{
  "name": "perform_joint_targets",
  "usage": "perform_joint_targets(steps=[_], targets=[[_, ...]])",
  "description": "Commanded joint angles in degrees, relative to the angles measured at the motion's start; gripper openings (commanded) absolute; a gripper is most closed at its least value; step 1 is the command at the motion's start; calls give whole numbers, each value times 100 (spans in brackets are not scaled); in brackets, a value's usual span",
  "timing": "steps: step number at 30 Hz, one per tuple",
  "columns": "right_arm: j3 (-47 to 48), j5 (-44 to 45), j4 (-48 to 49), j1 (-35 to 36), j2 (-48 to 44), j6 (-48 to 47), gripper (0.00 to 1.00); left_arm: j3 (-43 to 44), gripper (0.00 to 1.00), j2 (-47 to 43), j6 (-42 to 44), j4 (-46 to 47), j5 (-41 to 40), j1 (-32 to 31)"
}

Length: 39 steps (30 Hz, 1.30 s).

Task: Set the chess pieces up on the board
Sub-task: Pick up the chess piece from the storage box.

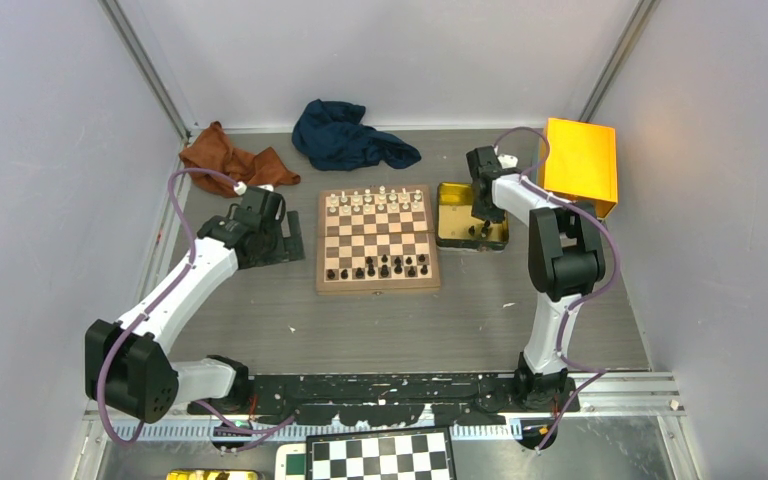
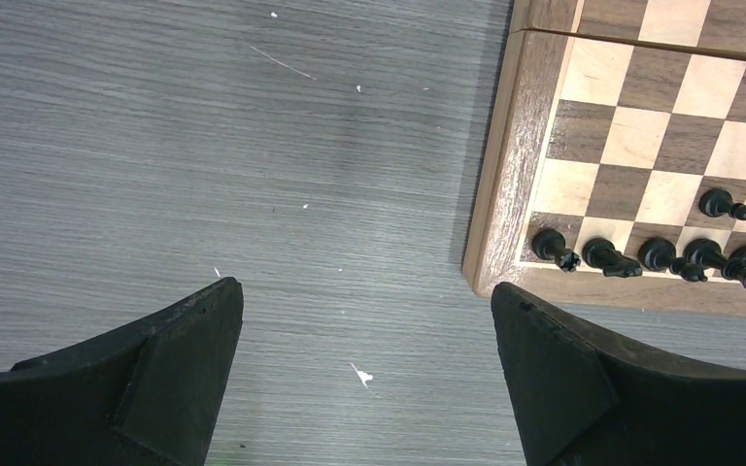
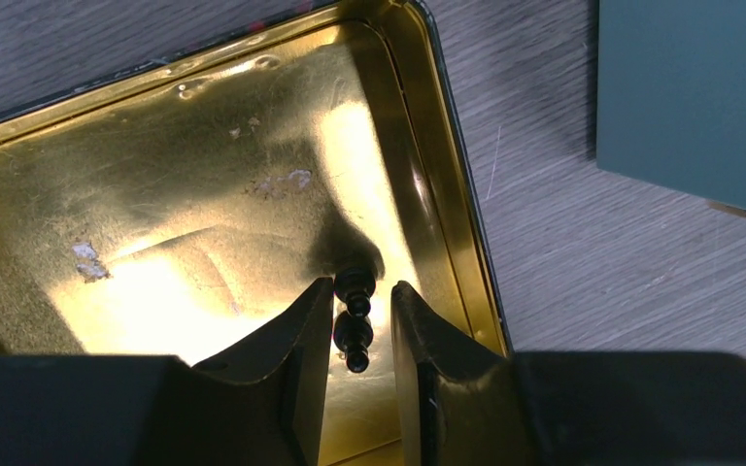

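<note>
The wooden board (image 1: 377, 288) lies mid-table. Several black chess pieces (image 1: 380, 268) stand along its near rows and cream pieces (image 1: 375, 200) along the far rows. Its corner (image 2: 505, 194) and some black pieces (image 2: 641, 257) show in the left wrist view. My left gripper (image 1: 282, 238) is wide open and empty (image 2: 367, 296) over bare table left of the board. My right gripper (image 1: 482, 228) is down in the gold tin tray (image 1: 448, 225), its fingers narrowly apart (image 3: 363, 291) on either side of two small black pieces (image 3: 354, 320) standing on the tin's floor (image 3: 204, 194).
A yellow box (image 1: 580, 165) stands at the back right; its side (image 3: 690, 97) shows beside the tin. A blue cloth (image 1: 350, 135) and a brown cloth (image 1: 235, 160) lie at the back. A black-and-white checkered board (image 1: 380, 457) sits below the arm bases.
</note>
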Motion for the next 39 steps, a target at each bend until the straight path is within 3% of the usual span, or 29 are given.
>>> perform_joint_targets(steps=[1,6,18,31,39], targets=[[180,-30,200,-52,44,71,33,226,100,4,123,172,-51,39],[192,-66,226,-51,100,72,28,227,100,13,118,164,-51,48],[299,17,194,-65,45,-5,2,221,100,28,117,162,-43,57],[513,58,227,-34,-368,-221,1,223,100,5,125,208,-16,70],[847,159,17,417,-579,-468,1,195,100,-38,125,252,19,92]])
